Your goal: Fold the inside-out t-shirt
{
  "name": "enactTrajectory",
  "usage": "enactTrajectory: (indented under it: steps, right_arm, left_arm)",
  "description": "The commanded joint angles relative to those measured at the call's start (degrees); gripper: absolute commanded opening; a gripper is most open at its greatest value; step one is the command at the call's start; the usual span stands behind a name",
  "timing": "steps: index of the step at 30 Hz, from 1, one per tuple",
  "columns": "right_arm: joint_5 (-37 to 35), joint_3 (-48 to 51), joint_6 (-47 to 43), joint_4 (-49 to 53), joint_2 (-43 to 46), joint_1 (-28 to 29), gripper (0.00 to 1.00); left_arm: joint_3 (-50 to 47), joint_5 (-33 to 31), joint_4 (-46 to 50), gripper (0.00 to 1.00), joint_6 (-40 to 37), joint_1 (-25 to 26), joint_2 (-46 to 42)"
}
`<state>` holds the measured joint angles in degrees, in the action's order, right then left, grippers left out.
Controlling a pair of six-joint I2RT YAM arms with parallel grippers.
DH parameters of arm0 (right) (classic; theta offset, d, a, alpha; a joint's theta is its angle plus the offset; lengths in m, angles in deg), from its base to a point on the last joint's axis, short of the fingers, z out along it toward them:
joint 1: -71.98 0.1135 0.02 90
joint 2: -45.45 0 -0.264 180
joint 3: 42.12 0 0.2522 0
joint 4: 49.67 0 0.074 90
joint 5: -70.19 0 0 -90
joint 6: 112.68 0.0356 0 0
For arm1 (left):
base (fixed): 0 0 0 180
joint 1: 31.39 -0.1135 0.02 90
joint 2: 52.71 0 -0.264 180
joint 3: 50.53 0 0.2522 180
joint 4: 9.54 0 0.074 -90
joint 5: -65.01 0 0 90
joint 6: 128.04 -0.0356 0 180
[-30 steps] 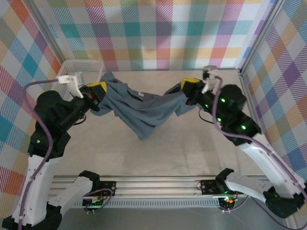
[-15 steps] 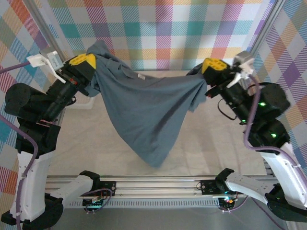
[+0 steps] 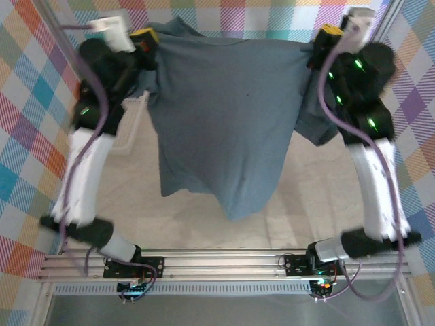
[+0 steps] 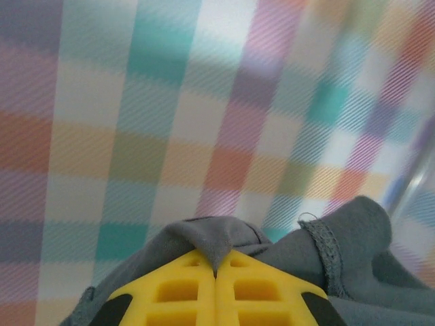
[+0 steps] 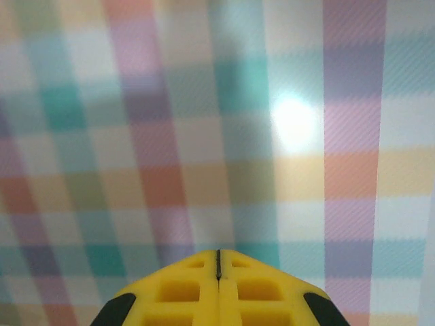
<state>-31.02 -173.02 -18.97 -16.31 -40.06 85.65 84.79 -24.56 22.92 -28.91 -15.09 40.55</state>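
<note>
I hold the inside-out t-shirt (image 3: 228,115) up in the air between my 2 arms, high in front of the checked back wall (image 3: 231,17). My left gripper (image 3: 144,37) is clamped on 1 top corner of the cloth. In the left wrist view its yellow fingers (image 4: 183,288) are pressed together, with a fold of the blue-grey fabric (image 4: 340,238) pinched in the seam between them and a stitched hem standing just to the right. My right gripper (image 3: 325,35) has the opposite top corner. In the right wrist view its yellow fingers (image 5: 180,288) meet along a thin closed line, facing the checked wall (image 5: 204,136).

The top edge of the shirt runs almost straight from 1 gripper to the other. The body hangs down wide and narrows to a point over the table (image 3: 306,210). I cannot tell whether that tip touches the surface. 1 short sleeve droops beside my right arm.
</note>
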Motion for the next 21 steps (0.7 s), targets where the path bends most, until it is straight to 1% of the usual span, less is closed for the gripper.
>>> enactTrajectory:
  steps: [1, 2, 3, 4, 5, 6, 7, 8, 9, 11, 12, 14, 16, 18, 19, 21]
  right_arm:
    - [7.2, -9.9, 3.2, 11.7, -16.5, -2.8, 0.00]
    - [7.6, -13.7, 2.1, 12.9, -21.6, -2.9, 0.00]
    - [6.6, -17.5, 0.5, 13.2, -26.4, -2.9, 0.00]
    - [5.3, -21.1, -0.7, 13.7, -30.3, -3.2, 0.03]
    - [4.4, -26.9, -1.8, 15.9, -35.3, -3.7, 0.19]
    - [4.6, -35.3, -2.0, 20.8, -40.3, -4.4, 0.40]
    - [5.8, -42.0, -1.3, 25.1, -43.7, -5.2, 0.45]
    - [7.7, -43.7, 0.3, 27.2, -44.7, -6.2, 0.47]
    - [9.4, -40.6, 2.5, 27.0, -42.8, -7.1, 0.49]
    - [14.0, -34.3, 3.7, 27.1, -38.6, -7.8, 0.50]
    - [17.1, -31.3, 3.5, 28.2, -36.5, -7.7, 0.51]
    - [23.3, -26.2, 4.4, 31.6, -32.5, -7.7, 0.53]
    - [28.2, -16.6, 6.8, 33.7, -26.2, -7.3, 0.53]
    - [29.9, -0.5, 9.0, 29.8, -17.4, -6.2, 0.53]
    - [30.2, 8.4, 10.2, 26.5, -12.8, -5.5, 0.53]
    - [29.2, 27.5, 14.3, 18.5, -1.7, -3.7, 0.53]
  left_arm:
    - [8.9, -3.7, 8.8, 0.00, -0.4, -1.5, 18.4]
    - [13.7, -2.2, 9.5, 0.00, -0.4, -2.0, 24.1]
    - [18.4, -1.1, 10.0, 0.04, 0.2, -2.5, 29.3]
    - [22.4, -0.4, 10.3, 0.16, 1.3, -3.0, 33.4]
    - [27.1, 1.2, 11.2, 0.31, 2.3, -3.8, 37.5]
    - [31.8, 2.8, 12.8, 0.42, 3.4, -4.6, 40.5]
    - [34.8, 4.0, 14.2, 0.48, 4.1, -5.1, 42.0]
    - [37.0, 5.4, 15.5, 0.52, 4.6, -5.5, 42.4]
    - [36.7, 6.8, 16.3, 0.55, 4.4, -5.6, 41.4]
    - [33.7, 9.3, 18.3, 0.56, 4.1, -5.4, 37.8]
    - [30.3, 10.6, 19.0, 0.56, 4.3, -5.0, 34.8]
    - [18.5, 13.2, 17.2, 0.57, 4.2, -3.5, 26.8]
    - [0.8, 14.2, 8.2, 0.59, 3.1, -0.7, 15.0]
    - [-16.4, 13.5, -0.5, 0.61, 2.4, 2.4, 4.1]
    - [-23.3, 13.7, -4.5, 0.63, 2.1, 3.6, -0.4]
    - [-35.5, 14.0, -9.2, 0.67, 1.0, 6.5, -9.7]
